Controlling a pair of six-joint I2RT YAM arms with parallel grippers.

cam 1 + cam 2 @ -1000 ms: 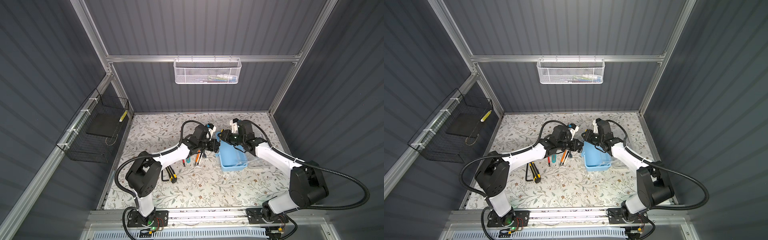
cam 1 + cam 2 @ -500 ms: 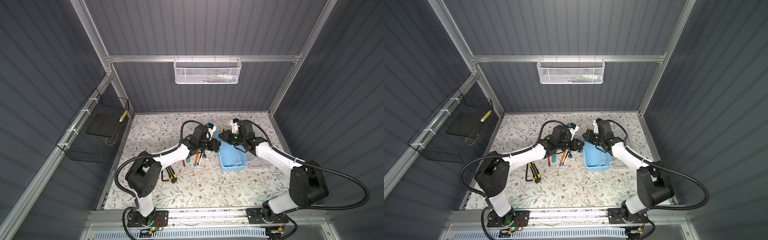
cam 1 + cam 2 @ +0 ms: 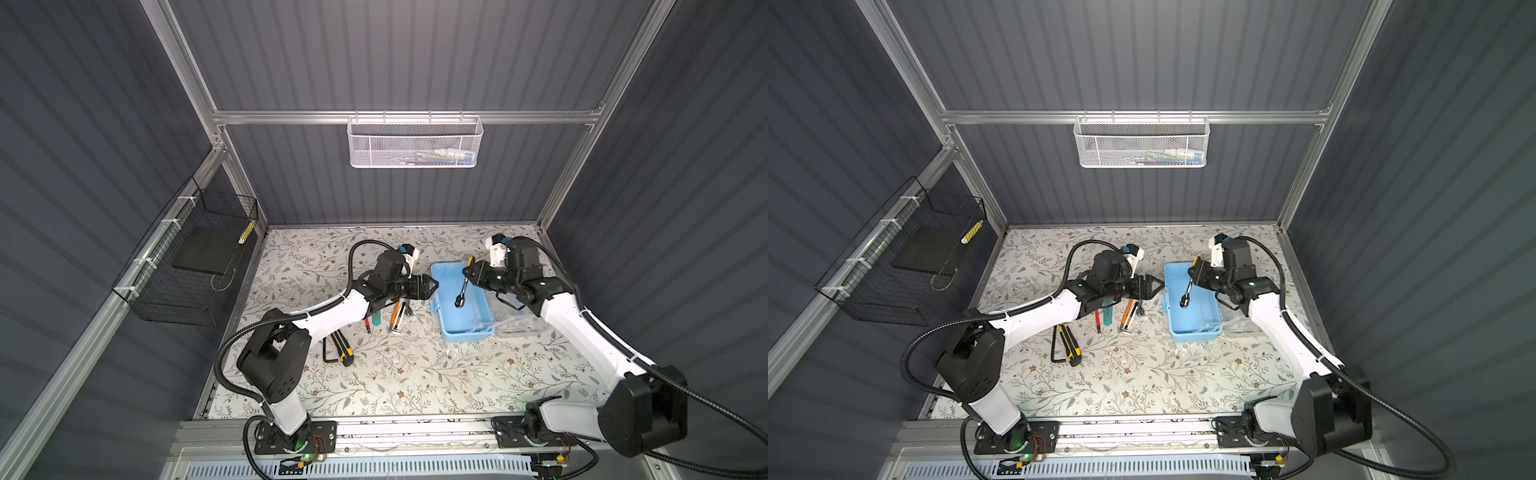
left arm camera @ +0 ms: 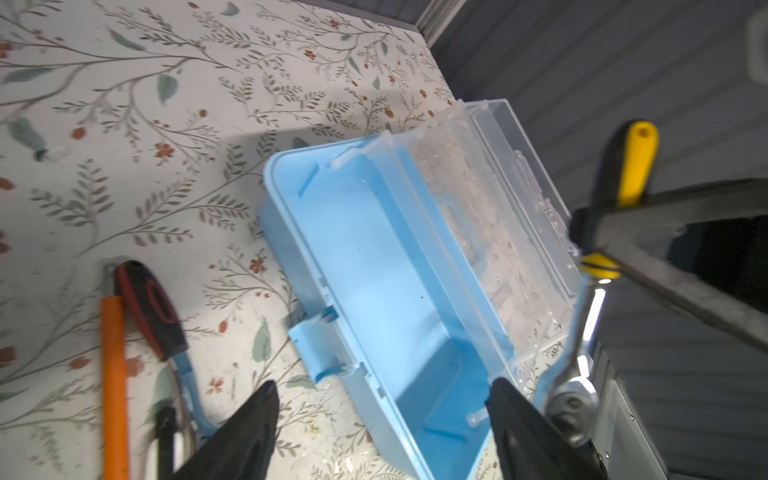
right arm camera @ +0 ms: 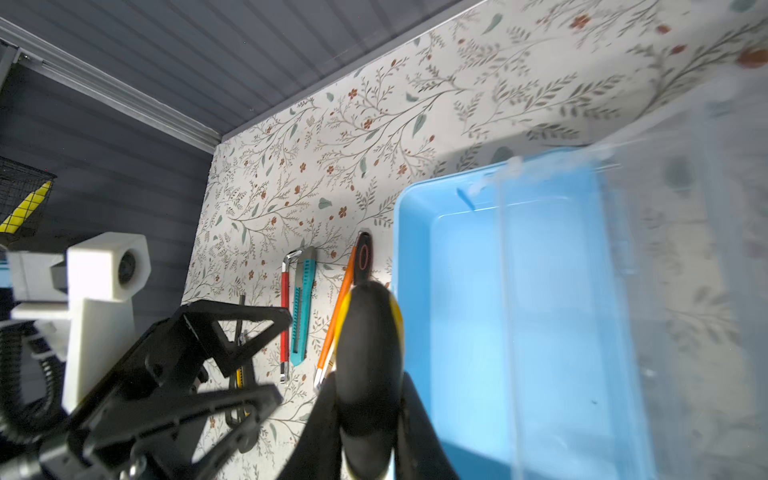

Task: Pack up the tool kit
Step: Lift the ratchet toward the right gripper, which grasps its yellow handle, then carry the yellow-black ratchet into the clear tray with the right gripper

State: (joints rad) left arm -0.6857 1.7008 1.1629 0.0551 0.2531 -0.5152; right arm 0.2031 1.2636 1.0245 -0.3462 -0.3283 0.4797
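Top views: right tool (image 3: 468, 272) clamps ratchet (image 3: 463, 287), head down over box (image 3: 462, 333); left tool (image 3: 434, 286) spread.

On table (image 3: 415, 374), box (image 3: 465, 333) sitting centre-right, lid (image 3: 515, 322) lying open along its right side, ratchet (image 3: 464, 286) hanging over box interior in R gripper (image 3: 469, 273), L gripper (image 3: 432, 286) hovering just left of box, screwdriver (image 3: 396, 311) lying further left, hex key (image 3: 328, 351) & knife (image 3: 343, 347) lying side by side twd front-left.
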